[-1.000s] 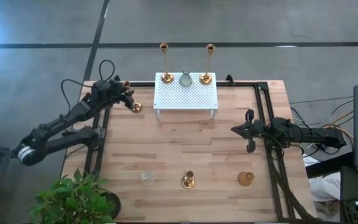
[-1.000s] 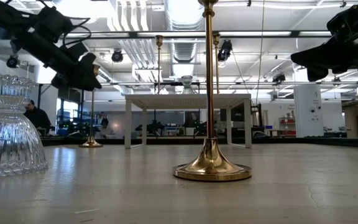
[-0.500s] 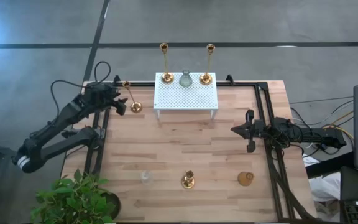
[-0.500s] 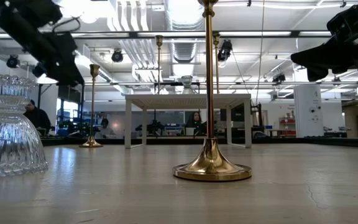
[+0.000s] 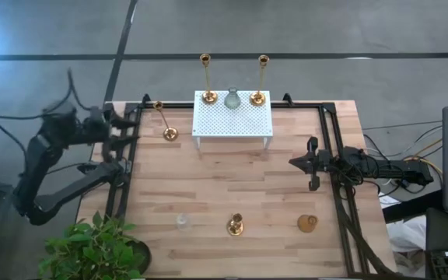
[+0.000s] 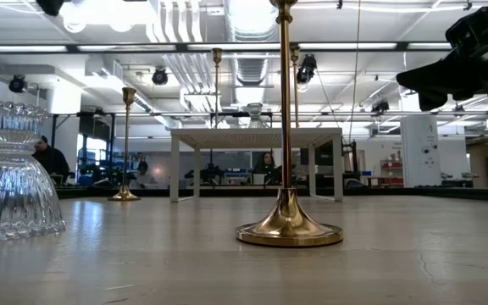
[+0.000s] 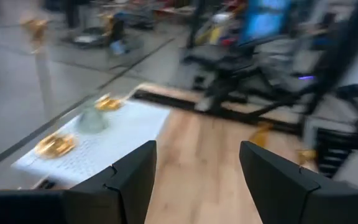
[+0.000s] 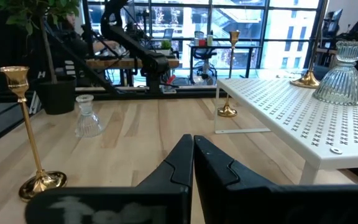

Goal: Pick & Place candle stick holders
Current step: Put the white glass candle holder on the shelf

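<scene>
A tall brass candle stick holder stands on its round base on the table, left of the white perforated rack. On the rack stand two tall brass holders and a clear glass one. Near the front edge stand a glass holder, a brass one and a squat brass one. My left gripper is open and empty, over the table's left edge. My right gripper is shut and empty over the table's right side.
A potted plant stands at the near left corner. Black frame rails run along the table's left and right sides. Bare wood lies between the rack and the front row of holders. People show in the room behind, in the low view.
My left gripper has drawn away from the top of the brass holder left of the rack, going up and toward the table's left edge. That holder stays upright on the table. My right arm has kept still.
</scene>
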Robot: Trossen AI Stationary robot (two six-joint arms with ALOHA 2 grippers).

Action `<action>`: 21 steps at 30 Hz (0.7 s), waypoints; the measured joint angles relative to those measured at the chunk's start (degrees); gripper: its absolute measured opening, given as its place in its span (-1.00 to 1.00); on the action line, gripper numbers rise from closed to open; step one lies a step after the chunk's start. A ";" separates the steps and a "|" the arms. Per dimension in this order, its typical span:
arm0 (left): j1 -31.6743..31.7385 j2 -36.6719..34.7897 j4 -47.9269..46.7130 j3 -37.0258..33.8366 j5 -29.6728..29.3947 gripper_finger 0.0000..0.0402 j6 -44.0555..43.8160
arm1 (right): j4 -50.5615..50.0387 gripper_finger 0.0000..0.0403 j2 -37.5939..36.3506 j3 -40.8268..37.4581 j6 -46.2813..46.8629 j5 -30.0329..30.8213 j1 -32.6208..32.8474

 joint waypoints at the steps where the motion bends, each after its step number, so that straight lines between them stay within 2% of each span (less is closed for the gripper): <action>1: -0.08 1.15 -0.61 1.04 1.49 0.17 0.44 | 0.00 -0.96 0.01 0.00 0.07 -0.01 0.01; 11: -3.83 15.83 -13.70 10.24 4.16 0.16 14.73 | -0.01 -0.96 0.01 0.00 0.08 -0.01 0.01; 16: -9.85 21.69 -13.06 11.00 3.80 0.16 18.36 | -0.01 -0.96 0.00 0.00 0.09 -0.01 0.00; 21: -20.43 24.31 -8.98 10.16 -6.47 0.08 19.64 | -0.01 -0.96 0.01 0.00 0.09 -0.01 0.01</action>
